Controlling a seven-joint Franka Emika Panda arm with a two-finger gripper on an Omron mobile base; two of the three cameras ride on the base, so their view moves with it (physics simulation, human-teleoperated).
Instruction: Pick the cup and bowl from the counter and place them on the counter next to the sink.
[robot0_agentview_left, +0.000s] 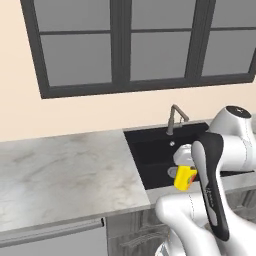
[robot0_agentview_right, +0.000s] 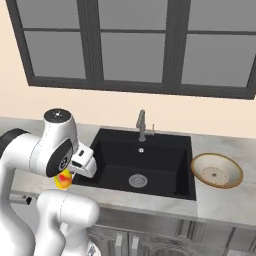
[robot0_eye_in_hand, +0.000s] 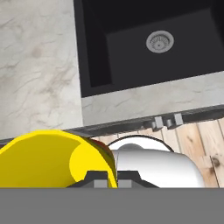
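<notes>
The counter (robot0_agentview_left: 65, 170) stretched wide and marbled to the left of the sink (robot0_agentview_right: 140, 162), with a narrower strip running on past the sink's right side. The sink itself was a black recessed basin set under the window (robot0_agentview_right: 135, 45), its grey faucet (robot0_agentview_right: 142, 125) standing at the back rim and a round drain (robot0_eye_in_hand: 159, 42) in its floor. The bowl (robot0_agentview_right: 217, 170) rested upright on the counter just right of the sink. The gripper (robot0_eye_in_hand: 106, 178) was clamped on the cup (robot0_agentview_left: 185, 177), which it held in the air above the sink's front left corner, clear of the counter, its yellow wall pinched between the fingertips.
</notes>
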